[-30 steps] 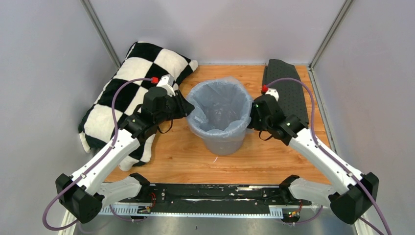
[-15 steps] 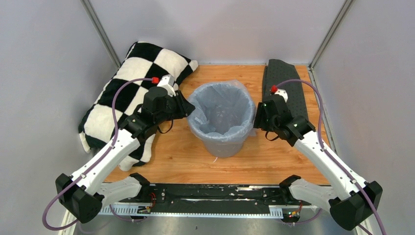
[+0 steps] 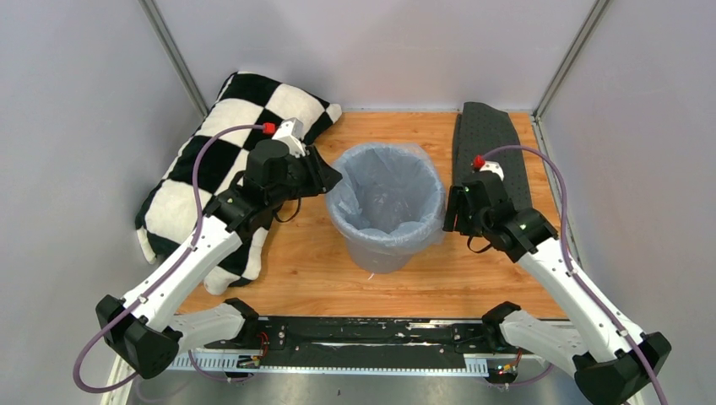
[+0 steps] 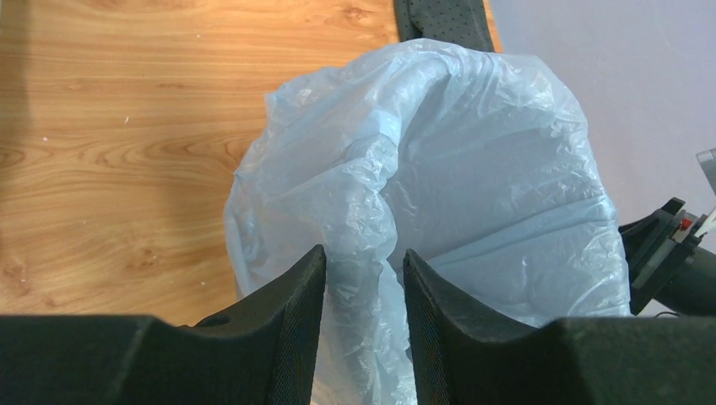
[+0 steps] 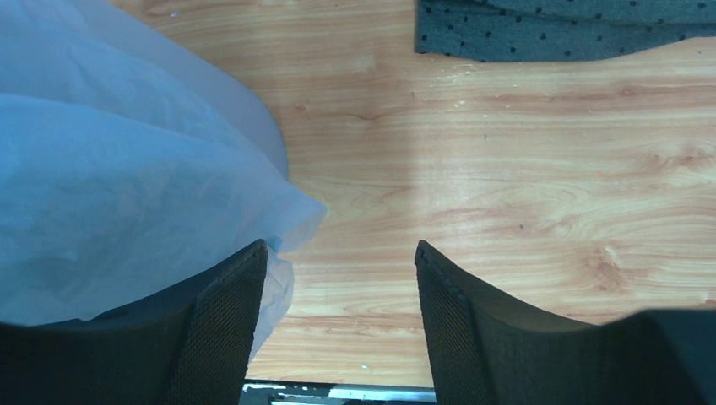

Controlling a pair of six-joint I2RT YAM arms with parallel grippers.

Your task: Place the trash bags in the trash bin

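trash bag (image 3: 384,196): seated inside trash bin (image 3: 384,253), rim draped over lip | left gripper (image 4: 363,257): nearer; rim fold is found between the jaws, pinched or loose cannot be told | right gripper (image 5: 338,253): spread, empty, bag just outside one finger

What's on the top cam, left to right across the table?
checkered pillow → left gripper → trash bin, lined with the trash bag → right gripper → dotted cloth
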